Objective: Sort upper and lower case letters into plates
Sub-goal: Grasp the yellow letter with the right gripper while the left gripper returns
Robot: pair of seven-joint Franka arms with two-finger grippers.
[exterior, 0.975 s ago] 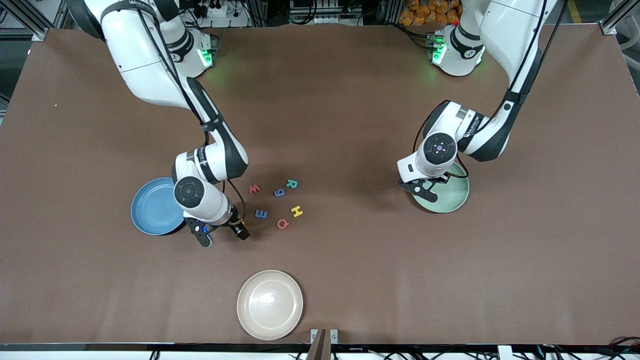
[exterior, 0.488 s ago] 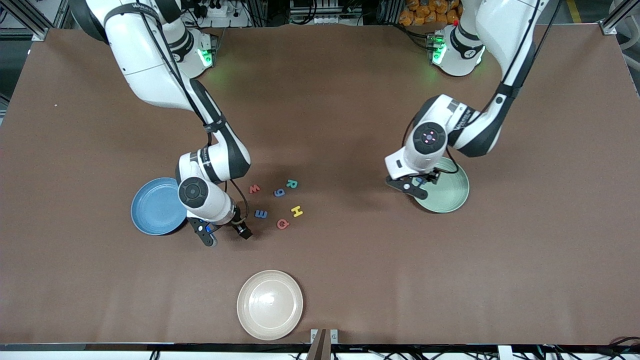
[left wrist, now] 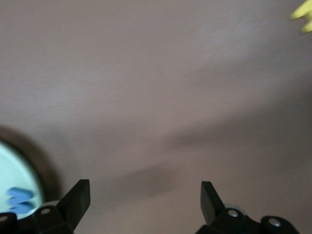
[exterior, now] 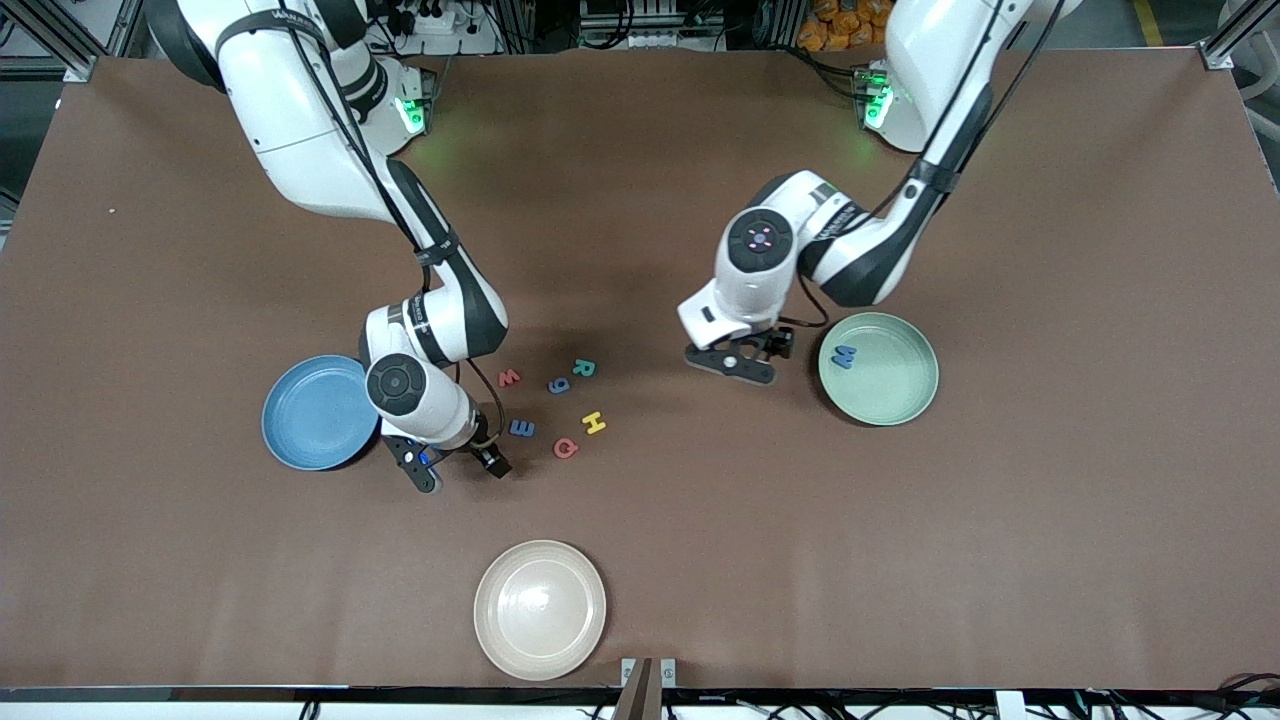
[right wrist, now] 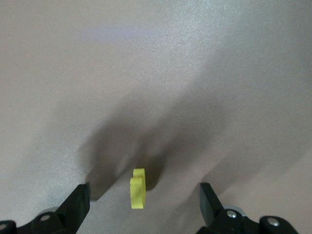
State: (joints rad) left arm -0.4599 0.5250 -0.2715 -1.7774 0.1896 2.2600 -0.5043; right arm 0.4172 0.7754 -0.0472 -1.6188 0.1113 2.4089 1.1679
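One blue letter (exterior: 844, 356) in mint plate (exterior: 905, 400); blue plate (exterior: 300, 425) bare. Six letters (exterior: 560, 385) loose on bench (exterior: 640, 560) between plates. Both pincers apart and empty: left pincer (exterior: 735, 364) beside mint plate, right pincer (right wrist: 145, 204) over yellow letter (right wrist: 138, 188).

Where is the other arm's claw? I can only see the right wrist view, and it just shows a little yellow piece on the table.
Observer: The left claw hangs open over the table, just beside the mint green plate.
Operator: Is anything in that plate?
Observer: Yes, one blue letter lies in it, near the rim.
Operator: Is there another plate?
Observer: A sky blue plate sits beside your right claw. No letter shows on the part of it that I can see.
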